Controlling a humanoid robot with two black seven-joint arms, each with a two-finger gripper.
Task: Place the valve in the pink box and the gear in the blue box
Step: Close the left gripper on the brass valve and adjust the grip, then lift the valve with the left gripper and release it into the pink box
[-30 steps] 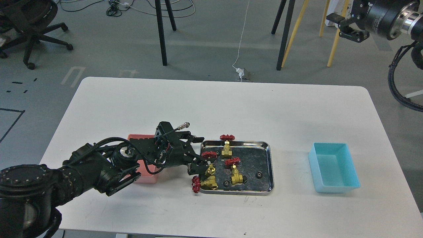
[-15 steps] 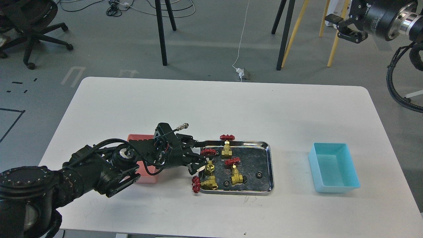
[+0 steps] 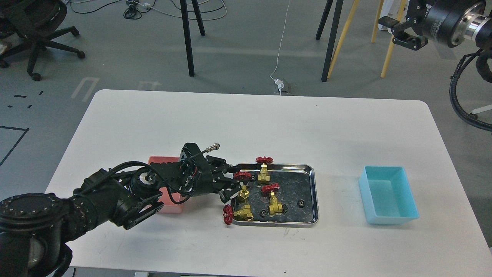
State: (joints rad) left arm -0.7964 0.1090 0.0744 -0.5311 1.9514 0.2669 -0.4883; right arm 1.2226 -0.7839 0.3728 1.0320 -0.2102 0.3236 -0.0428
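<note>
Four brass valves sit in the steel tray [image 3: 313, 192], one hanging over its front-left rim. The left end effector [image 3: 233, 184] is clamped on the valve [image 3: 242, 184] at the tray's left edge, the pink box [image 3: 169, 206] just behind it. Gears [image 3: 301, 202] lie in the tray. The blue box [image 3: 388, 194] stands well apart on open tabletop [image 3: 246, 123]. The right end effector [image 3: 403, 30], fingers apart, hangs beyond the far edge.
</note>
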